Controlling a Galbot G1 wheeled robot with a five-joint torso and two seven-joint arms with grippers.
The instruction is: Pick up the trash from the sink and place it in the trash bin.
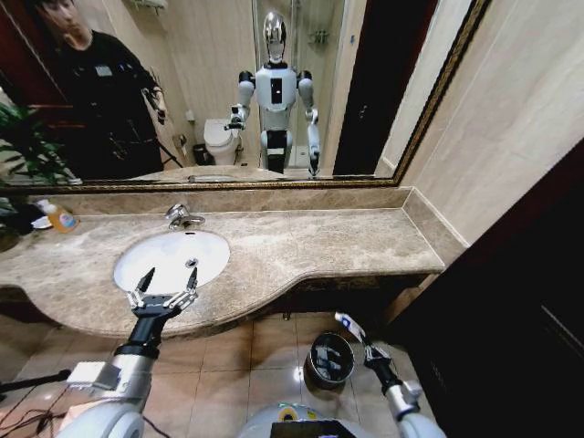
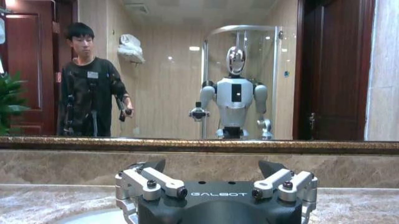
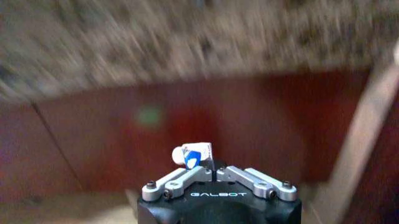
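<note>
Carrying white-blue tube (image 1: 349, 324) pinched in right gripper (image 1: 361, 338), we hang just beside bin (image 1: 329, 359) rim; left gripper (image 1: 165, 290), jaws spread, hovers over sink (image 1: 210, 251). Risk: releasing off-centre drops tube onto floor.

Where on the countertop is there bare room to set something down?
The countertop is bare from the sink across to the right wall. The far left corner is crowded: an orange bottle beside a plant. The left gripper hovers open over the sink's front rim.
</note>
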